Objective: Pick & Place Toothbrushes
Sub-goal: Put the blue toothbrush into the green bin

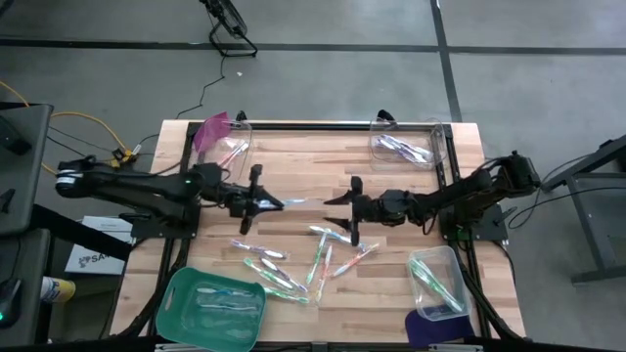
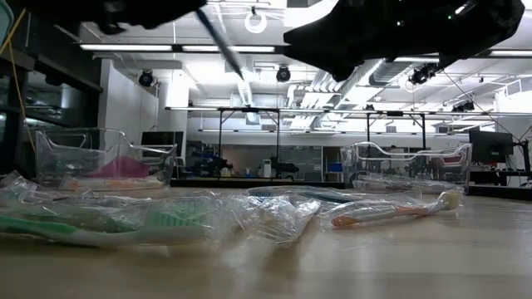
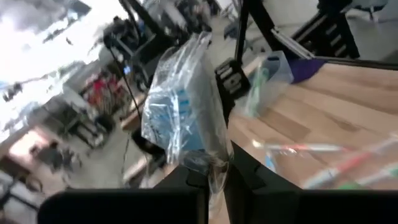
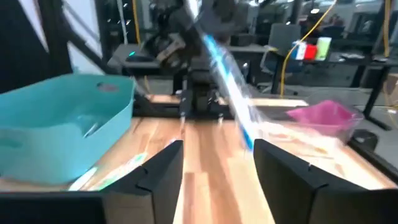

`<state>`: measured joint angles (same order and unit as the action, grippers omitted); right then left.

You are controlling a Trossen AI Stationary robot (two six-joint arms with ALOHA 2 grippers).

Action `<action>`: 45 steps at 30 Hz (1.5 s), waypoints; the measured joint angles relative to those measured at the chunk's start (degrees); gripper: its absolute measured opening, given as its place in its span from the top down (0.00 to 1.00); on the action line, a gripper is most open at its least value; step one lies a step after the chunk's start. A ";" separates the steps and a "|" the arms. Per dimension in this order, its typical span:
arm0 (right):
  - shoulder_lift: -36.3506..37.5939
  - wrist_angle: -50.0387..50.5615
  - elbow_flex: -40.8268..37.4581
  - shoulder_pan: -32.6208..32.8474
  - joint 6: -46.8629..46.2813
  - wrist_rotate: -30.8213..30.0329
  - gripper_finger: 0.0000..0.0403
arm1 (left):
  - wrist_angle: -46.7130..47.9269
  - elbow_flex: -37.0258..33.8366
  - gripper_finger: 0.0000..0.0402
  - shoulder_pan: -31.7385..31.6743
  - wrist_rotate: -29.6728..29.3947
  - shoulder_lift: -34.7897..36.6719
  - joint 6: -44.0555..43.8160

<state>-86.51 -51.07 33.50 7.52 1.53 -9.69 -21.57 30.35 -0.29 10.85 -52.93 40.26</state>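
The left gripper (image 1: 262, 203) clamps a wrapped blue toothbrush (image 3: 180, 115) above the table (image 1: 313, 161). The right gripper (image 1: 344, 210), fingers apart, faces it empty.

Left gripper (image 1: 277, 203) is clamped shut mid-table; right gripper (image 1: 337, 214) faces it nearby, fingers seemingly parted.

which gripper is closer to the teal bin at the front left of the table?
Left. The left gripper, shut on a wrapped toothbrush, is raised mid-table, nearer the teal bin. The right gripper, open, is across the table's middle, past the loose toothbrushes.
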 joint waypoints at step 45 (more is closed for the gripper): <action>0.01 8.42 0.00 3.38 -6.43 -5.39 0.49 | 80.41 36.46 0.93 54.01 -10.82 -20.14 -83.30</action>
<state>-86.50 -42.65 33.50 10.90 -4.90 -15.09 58.84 66.81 53.73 0.03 -73.06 -43.04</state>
